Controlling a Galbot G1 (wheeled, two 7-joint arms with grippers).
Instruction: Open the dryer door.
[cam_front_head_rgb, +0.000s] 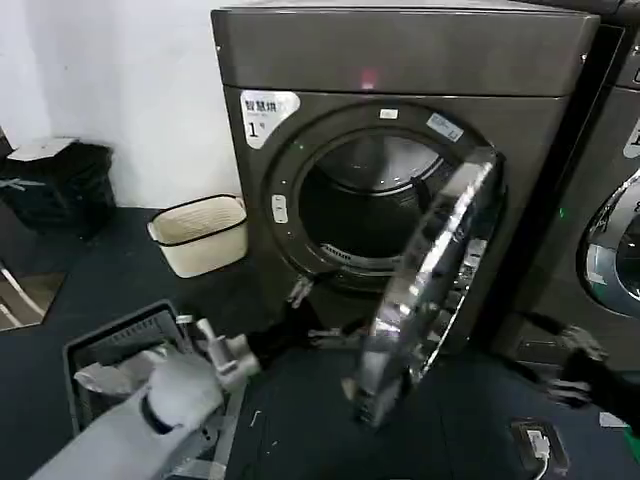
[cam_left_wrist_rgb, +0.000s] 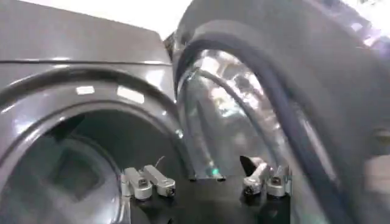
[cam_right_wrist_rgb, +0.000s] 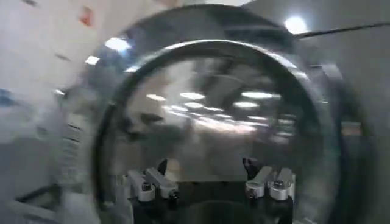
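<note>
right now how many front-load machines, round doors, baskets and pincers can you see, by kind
front-load machines: 2 (the dryer, neighbouring machine)
round doors: 2 (the open dryer door, neighbouring door)
baskets: 2 (cream basket, grey laundry basket)
pincers: 2 (left pincer, right pincer)
total: 8

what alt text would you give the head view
The dryer door stands swung open, edge-on, in front of the dryer, exposing the dark drum. The left end effector reaches toward the door's lower edge from the left arm; the right end effector sits low at the right, near the neighbouring machine.
</note>
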